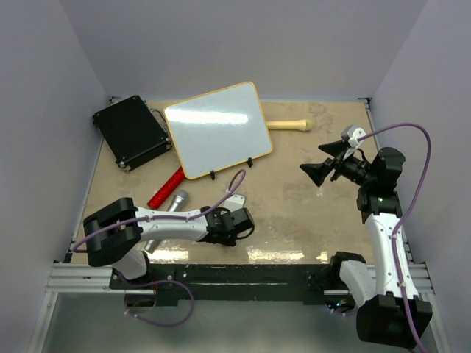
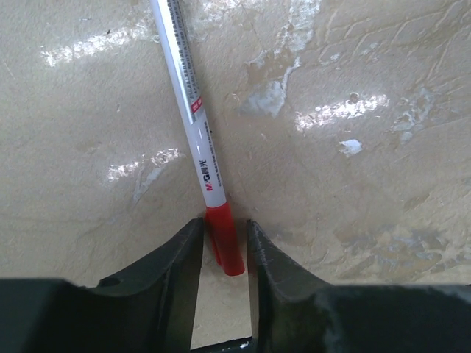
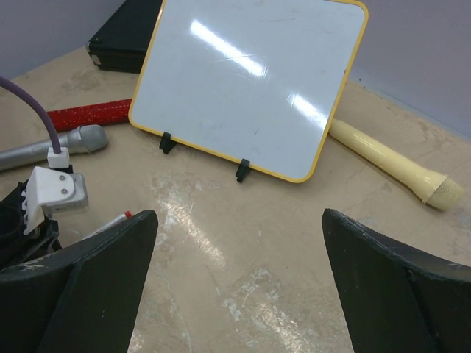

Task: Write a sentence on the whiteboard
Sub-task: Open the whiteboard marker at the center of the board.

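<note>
On tabletop (image 1: 294, 213): whiteboard (image 1: 217, 129) blank, propped tilted on two black feet, far centre. Just beside its left edge a black case (image 1: 132, 131); behind its right side a cream club (image 1: 288, 125). Near front-left corner: red glitter stick (image 1: 166, 188), grey microphone (image 1: 171, 204). Down low, left claw (image 2: 224, 224) part open around marker's red cap; right claw (image 3: 239, 220) spread wide, facing board.

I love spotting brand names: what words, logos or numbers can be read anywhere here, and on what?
"M&G" in red, then two Chinese characters in black: print on the marker barrel.
Marker's grey strip and small red label: print too small to read.
Whiteboard: blank, no writing.
Nothing else bears readable text.
</note>
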Robot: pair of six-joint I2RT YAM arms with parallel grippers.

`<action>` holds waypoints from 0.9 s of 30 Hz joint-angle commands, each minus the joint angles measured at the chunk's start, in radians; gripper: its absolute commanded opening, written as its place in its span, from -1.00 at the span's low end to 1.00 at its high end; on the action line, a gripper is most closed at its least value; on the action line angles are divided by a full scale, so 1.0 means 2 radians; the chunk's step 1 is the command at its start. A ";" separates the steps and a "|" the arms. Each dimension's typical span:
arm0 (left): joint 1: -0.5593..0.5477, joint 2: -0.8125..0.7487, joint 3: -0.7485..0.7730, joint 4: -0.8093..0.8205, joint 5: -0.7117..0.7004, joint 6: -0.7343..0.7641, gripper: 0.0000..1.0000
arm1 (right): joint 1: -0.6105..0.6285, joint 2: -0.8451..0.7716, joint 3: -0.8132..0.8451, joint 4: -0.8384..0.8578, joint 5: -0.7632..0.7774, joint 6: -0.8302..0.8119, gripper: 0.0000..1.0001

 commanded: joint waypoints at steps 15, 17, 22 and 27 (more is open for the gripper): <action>0.002 0.029 0.004 -0.006 0.029 0.113 -0.86 | 0.067 0.051 0.002 0.003 -0.026 -0.004 0.97; 0.002 0.020 -0.001 0.015 0.021 0.131 -0.88 | 0.075 0.059 -0.001 0.006 -0.032 0.000 0.97; 0.002 -0.037 -0.029 0.103 0.006 0.195 -0.96 | 0.103 0.089 -0.022 0.060 -0.060 0.072 0.97; 0.002 -0.085 -0.056 0.154 -0.016 0.231 -0.99 | 0.121 0.126 -0.037 0.104 -0.053 0.129 0.97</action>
